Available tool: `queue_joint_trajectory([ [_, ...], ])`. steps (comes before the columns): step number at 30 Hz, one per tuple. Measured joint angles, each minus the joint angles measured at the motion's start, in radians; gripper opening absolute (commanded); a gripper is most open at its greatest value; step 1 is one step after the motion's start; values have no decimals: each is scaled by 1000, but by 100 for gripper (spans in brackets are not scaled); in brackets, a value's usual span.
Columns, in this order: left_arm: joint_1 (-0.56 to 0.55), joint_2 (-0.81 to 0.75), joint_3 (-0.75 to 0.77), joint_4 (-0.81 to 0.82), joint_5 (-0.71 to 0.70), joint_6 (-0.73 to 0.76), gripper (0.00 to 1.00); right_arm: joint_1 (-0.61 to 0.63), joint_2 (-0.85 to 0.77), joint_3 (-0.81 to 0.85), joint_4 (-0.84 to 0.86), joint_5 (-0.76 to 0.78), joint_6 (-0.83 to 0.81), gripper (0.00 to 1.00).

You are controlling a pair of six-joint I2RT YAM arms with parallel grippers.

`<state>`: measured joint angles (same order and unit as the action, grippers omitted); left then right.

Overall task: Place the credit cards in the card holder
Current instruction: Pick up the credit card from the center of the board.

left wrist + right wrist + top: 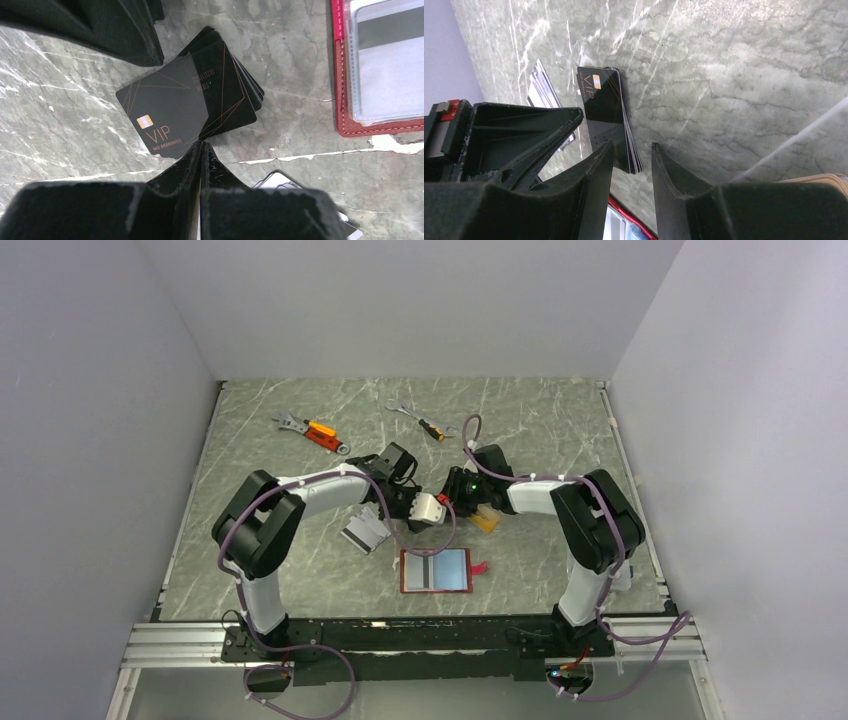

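Left gripper is pressing its fingers together at the top black card's corner, actual grip unclear, while right gripper is hovering narrowly parted, empty, by the card stack.

The black credit cards lie in a fanned stack flat on the bench just ahead of the left fingers. The top one is slid toward those tips and shows a gold chip, thin gold lines and "VIP", and the stack's end lies in line with the gap between the right fingers. The card holder, red with pale stitching and blue-grey pockets, lies open and flat off to one side of the left fingers, apart from the stack. Silver-grey cards with dark stripes lie fanned just behind the left fingers, and orange-gold cards lie just beside the right fingers.
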<state>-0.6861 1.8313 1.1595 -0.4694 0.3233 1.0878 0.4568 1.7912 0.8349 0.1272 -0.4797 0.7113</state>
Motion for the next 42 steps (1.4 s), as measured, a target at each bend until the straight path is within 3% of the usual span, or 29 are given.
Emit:
queue_joint_trajectory([
  [22,-75,-15,0,-21,9,-2,6,3,22,0,50,-20,27,38],
  [42,-77,-37,-70,72,-61,29,1,8,27,1,61,-20,33,40],
])
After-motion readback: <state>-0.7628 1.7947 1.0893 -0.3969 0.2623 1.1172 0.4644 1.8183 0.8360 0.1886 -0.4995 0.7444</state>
